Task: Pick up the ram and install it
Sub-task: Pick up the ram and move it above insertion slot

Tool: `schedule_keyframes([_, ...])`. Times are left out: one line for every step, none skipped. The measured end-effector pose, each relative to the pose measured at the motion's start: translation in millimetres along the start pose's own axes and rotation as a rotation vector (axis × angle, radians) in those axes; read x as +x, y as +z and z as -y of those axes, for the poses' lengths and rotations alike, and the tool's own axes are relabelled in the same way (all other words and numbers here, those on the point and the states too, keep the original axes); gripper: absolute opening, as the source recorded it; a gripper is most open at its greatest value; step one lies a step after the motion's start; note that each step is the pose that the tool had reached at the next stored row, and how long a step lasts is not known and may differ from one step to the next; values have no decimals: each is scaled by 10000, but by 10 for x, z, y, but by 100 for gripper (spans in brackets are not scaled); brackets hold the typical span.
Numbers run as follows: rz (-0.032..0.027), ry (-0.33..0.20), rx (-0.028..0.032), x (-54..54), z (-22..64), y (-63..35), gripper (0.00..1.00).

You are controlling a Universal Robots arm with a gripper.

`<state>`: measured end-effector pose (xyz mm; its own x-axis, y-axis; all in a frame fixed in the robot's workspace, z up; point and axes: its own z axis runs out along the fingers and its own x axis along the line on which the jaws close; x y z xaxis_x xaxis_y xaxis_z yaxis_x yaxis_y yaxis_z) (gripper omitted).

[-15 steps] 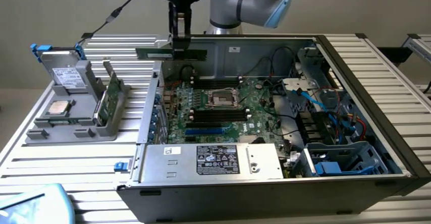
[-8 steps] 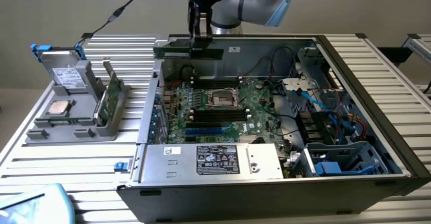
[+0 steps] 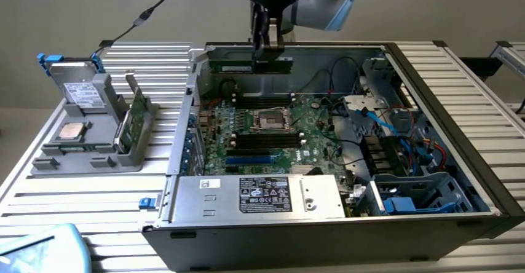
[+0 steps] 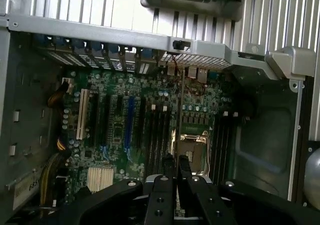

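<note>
Here I am, up over the open case point(image 3: 459, 156), and my gripper point(image 3: 269, 58) is clamped on the ram point(image 3: 238, 67). The green stick lies level between my fingers point(image 3: 260, 36), pinched near its middle, the ends reaching out to the exterior view's left and right. It hangs in the air above the far side of the case, clear of the motherboard point(image 3: 316, 141) below. Looking down from my wrist, my gripper point(image 4: 175, 160) shows its two fingers point(image 4: 167, 166) drawn close, just a thin gap between them, right above the black memory slots point(image 4: 159, 135) and beside the processor socket point(image 4: 191, 147). In the exterior view, those slots point(image 3: 262, 139) sit either side of the socket point(image 3: 271, 121), nearer the camera than the ram. Off at the exterior view's left, a grey holder point(image 3: 61, 159) carries another green board point(image 3: 131, 116) standing on edge.
</note>
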<state>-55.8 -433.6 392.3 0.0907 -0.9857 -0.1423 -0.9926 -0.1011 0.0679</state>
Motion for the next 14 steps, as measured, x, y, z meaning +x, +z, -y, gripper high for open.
schedule_keyframes([-2,-2,19,4,30,9,14])
schedule_keyframes([-5,-5,32,9,58,21,14])
schedule_keyframes([-9,-5,40,13,83,34,14])
schedule_keyframes([-13,-6,45,17,106,47,14])
schedule_keyframes([-18,-6,49,21,130,60,14])
schedule_keyframes([-22,-6,51,25,153,74,14])
schedule_keyframes([-30,-6,53,29,176,86,14])
schedule_keyframes([-40,-5,53,33,196,98,14])
schedule_keyframes([-57,-4,53,36,213,109,14])
schedule_keyframes([-82,-2,52,39,228,119,14])
schedule_keyframes([-105,-1,51,42,239,129,14])
schedule_keyframes([-133,1,49,44,246,138,14])
schedule_keyframes([-160,4,48,46,251,147,14])
schedule_keyframes([-197,7,44,48,256,157,14])
